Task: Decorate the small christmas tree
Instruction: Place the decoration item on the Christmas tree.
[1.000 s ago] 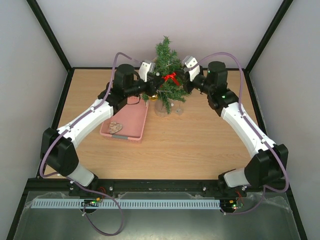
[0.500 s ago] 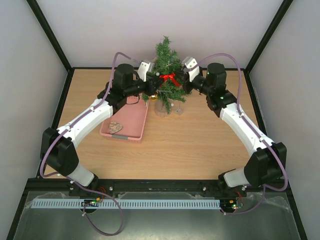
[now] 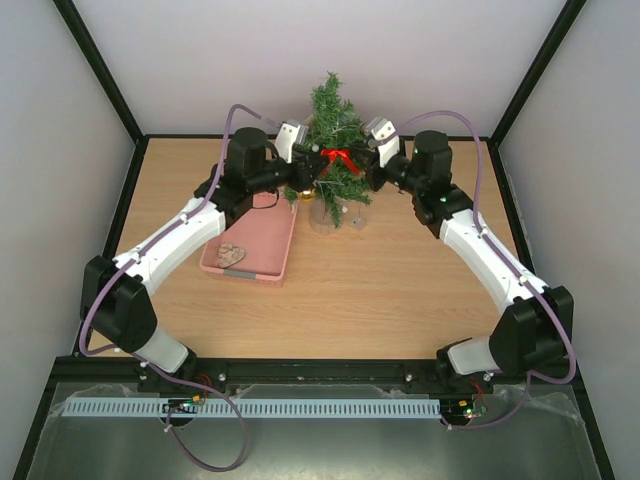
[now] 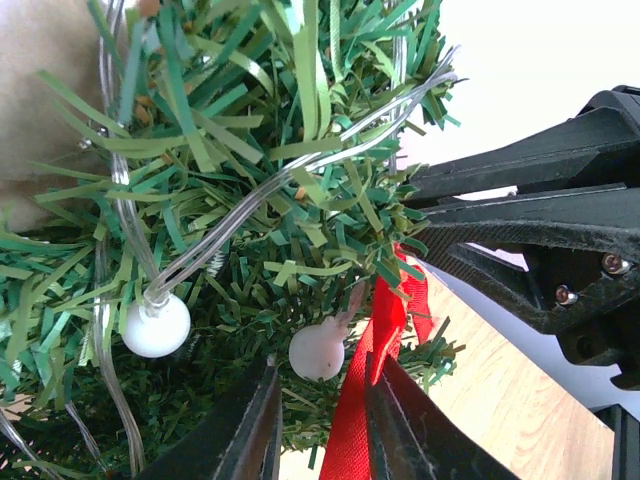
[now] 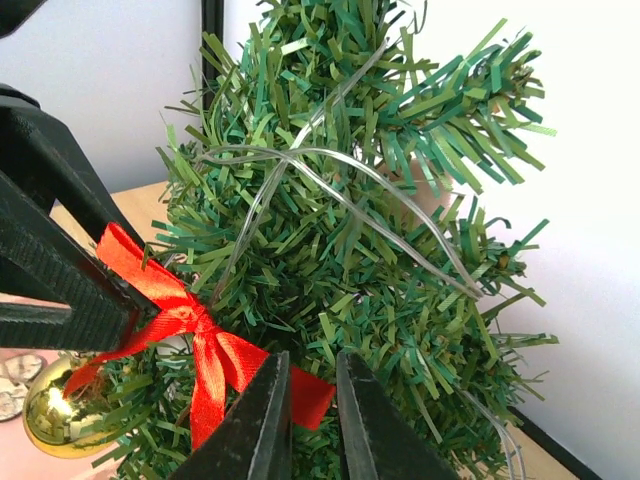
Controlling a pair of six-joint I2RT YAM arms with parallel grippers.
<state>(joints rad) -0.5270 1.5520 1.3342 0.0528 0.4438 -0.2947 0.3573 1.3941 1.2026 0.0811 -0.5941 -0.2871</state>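
Left claw [image 4: 322,372] slightly parted, facing right claw [image 5: 312,362].

Seen from above: a pale wooden table [image 3: 400,270] inside a black frame [image 3: 95,65], with white walls [image 3: 330,40] on three sides. Left of centre, a pink tray [image 3: 272,240] set lengthwise toward the back, with a few pale brownish ornaments [image 3: 232,254] clustered at its near end. Beyond the tray's far right corner and raised above the tabletop, a red ribbon bow [image 5: 190,330], loops up and tails down. Below and to the left of it in the right wrist view, a shiny gold bauble [image 5: 55,410]. Close by, a clear light wire [image 4: 270,190] looping past two round white bulbs [image 4: 155,327]. Along the near edge, a grey perforated strip [image 3: 250,408] above a dull metal sheet [image 3: 320,450].
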